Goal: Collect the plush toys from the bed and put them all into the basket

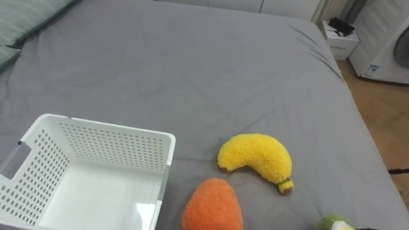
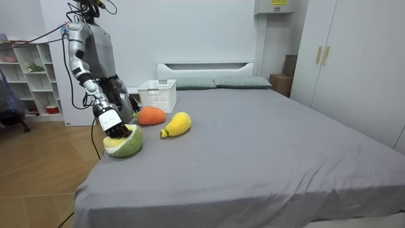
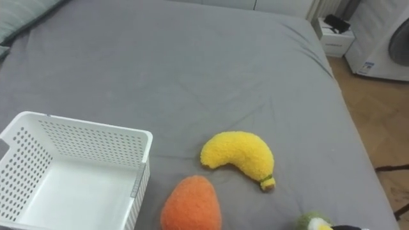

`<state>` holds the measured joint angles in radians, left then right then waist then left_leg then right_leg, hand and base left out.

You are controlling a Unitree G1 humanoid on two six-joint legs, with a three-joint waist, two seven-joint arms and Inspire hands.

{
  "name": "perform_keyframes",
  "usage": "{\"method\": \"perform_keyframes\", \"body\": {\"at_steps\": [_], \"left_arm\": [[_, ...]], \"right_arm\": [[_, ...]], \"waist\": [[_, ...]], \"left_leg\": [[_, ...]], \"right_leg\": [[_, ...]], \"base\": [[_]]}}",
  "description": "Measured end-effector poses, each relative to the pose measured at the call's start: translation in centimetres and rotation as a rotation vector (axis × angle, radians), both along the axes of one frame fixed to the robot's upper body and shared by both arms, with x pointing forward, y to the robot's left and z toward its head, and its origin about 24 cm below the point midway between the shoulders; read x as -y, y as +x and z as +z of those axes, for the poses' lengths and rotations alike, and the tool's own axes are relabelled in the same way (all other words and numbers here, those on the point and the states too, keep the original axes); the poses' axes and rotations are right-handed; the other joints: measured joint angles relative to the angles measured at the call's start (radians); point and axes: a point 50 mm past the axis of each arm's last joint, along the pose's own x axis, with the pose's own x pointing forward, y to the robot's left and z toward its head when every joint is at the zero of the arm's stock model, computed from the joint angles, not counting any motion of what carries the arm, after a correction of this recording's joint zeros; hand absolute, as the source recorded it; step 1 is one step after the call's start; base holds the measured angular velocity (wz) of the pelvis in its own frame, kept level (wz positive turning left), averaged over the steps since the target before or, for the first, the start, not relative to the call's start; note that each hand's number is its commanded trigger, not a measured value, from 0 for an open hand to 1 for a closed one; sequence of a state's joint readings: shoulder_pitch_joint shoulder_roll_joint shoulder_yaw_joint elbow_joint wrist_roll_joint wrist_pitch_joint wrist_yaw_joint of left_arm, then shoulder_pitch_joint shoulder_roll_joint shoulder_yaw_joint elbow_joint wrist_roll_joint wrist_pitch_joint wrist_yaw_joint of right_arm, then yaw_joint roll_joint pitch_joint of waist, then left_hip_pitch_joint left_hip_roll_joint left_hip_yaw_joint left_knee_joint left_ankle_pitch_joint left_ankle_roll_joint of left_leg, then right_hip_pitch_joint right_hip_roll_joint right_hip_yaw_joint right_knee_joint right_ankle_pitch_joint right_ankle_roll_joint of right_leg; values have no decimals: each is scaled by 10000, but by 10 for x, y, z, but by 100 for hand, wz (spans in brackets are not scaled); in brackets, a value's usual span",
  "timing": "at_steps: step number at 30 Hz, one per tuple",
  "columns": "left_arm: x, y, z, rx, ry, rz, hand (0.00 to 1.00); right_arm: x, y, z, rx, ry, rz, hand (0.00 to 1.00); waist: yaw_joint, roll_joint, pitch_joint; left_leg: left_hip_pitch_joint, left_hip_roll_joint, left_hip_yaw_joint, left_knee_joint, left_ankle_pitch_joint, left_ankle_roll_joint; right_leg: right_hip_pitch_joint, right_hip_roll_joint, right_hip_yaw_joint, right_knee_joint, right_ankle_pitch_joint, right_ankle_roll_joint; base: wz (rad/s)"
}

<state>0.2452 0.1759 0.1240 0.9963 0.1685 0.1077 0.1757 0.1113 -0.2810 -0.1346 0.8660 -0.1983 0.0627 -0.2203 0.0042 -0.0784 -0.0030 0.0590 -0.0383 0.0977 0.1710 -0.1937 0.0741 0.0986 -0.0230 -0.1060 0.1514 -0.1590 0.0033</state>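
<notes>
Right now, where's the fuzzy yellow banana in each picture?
Left eye view: the banana lies low, right of the middle, on the grey bed.
Right eye view: the banana lies low, near the middle.
Room view: the banana lies on the bed toward the room view's left.
Shared landmark: the white basket, with the orange toy beside the banana.

Three toys are on the one bed [image 1: 192,64]: one banana [image 1: 255,160], one orange toy [image 1: 213,206] and one green toy [image 2: 130,147] at the bed's edge. There is one basket [image 1: 115,137]. Two pillows [image 2: 196,83] lie at the head end.
</notes>
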Motion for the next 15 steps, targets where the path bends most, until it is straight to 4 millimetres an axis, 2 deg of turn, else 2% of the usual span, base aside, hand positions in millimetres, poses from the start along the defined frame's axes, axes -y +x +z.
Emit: {"method": "perform_keyframes", "body": {"at_steps": [2, 3, 5, 6, 10, 15], "left_arm": [[-2, 0, 1, 65, -74, 153, 0], [-3, 0, 1, 77, -64, 225, 0], [-4, 0, 1, 153, -109, 444, 0], [-4, 0, 1, 223, -167, 650, 0], [-4, 1, 1, 314, -203, 718, 0], [-4, 0, 1, 304, -207, 787, 0]], "right_arm": [[1, 7, 7, 388, 37, 145, 100], [1, 17, 15, 863, 45, 399, 100], [-1, 34, 29, 1764, 67, 810, 100], [-4, 43, 36, 2174, 88, 1062, 100], [-10, 63, 56, 3095, -30, 1761, 100], [-21, 87, 93, 4658, -558, 2814, 100]], "waist": [[-64, -28, 1], [-89, -50, 43], [-105, -10, 80], [-104, -70, 107], [-109, -150, 82], [-215, -161, 63]], "left_leg": [[21, 0, 35, -8, 7, 0], [37, 1, 81, -14, 39, 6], [16, 12, 182, -27, 58, 3], [18, 24, 206, -30, 59, 2], [-31, 32, 198, -37, 58, 1], [-152, 41, 239, -45, 55, -1]], "right_leg": [[-15, 0, 34, 5, 0, 0], [-47, -2, 72, 23, 0, 0], [-125, 7, 172, 46, 2, -3], [-128, 18, 193, 48, 5, -8], [-160, 19, 171, 48, 5, -9], [-173, 34, 183, 40, 7, -10]], "base": [[-6], [-12], [-13], [-5], [1], [0]]}}
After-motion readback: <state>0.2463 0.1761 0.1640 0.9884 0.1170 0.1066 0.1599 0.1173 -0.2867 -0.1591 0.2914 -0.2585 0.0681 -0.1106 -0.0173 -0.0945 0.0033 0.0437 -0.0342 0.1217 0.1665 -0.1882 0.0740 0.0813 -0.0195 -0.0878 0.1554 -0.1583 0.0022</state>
